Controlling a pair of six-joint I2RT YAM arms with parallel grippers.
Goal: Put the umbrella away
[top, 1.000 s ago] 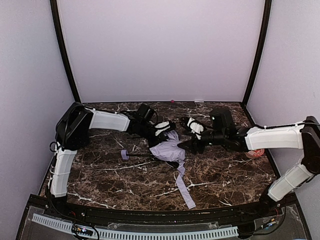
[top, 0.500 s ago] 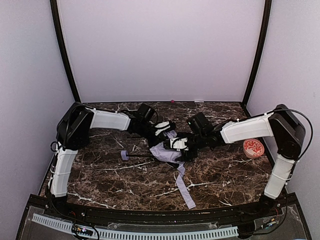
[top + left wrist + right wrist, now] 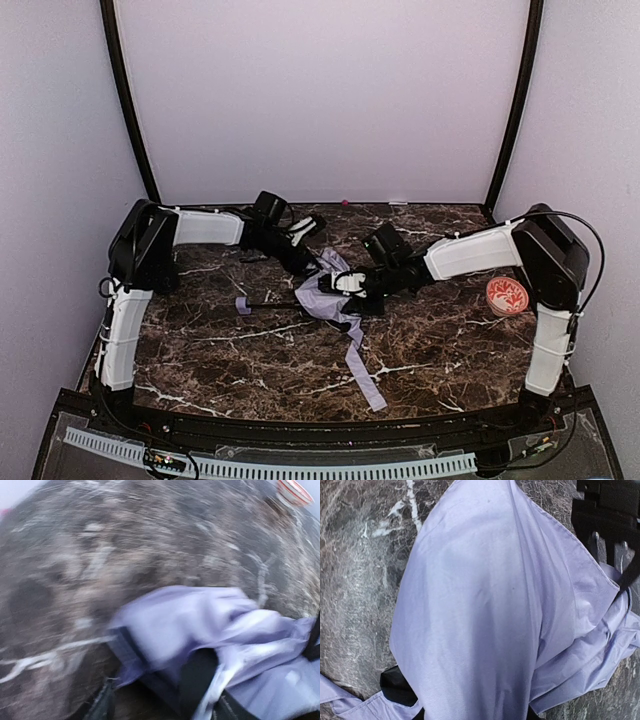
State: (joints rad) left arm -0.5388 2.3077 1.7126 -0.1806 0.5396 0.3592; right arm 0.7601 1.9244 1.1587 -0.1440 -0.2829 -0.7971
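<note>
Nearest the near edge of the surface, the strap is laid out loose, trailing from the canopy toward that edge. Behind it, about the middle of the surface, the umbrella is found lying flat and only half collapsed. The canopy is crumpled in a heap, not wound round the shaft. The long axis is set roughly parallel to the near edge, with the handle pointed at the left edge and the canopy end toward the right edge.

The right end effector is pressed into the canopy's right side and is judged to be clenched on a gathered fold of fabric. In its wrist view the cloth is bunched between the fingers, which are mostly covered. Farther back, the left end effector is held just beyond the canopy's far side. It is released, its wrist view being blurred. A disc is seen near the right edge, well apart.

The step in hand is judged to be the gathering of the loose canopy. The next move would call for the fabric to be drawn in against the shaft while the handle end is steadied, so that the strap can be wound round and fastened.
</note>
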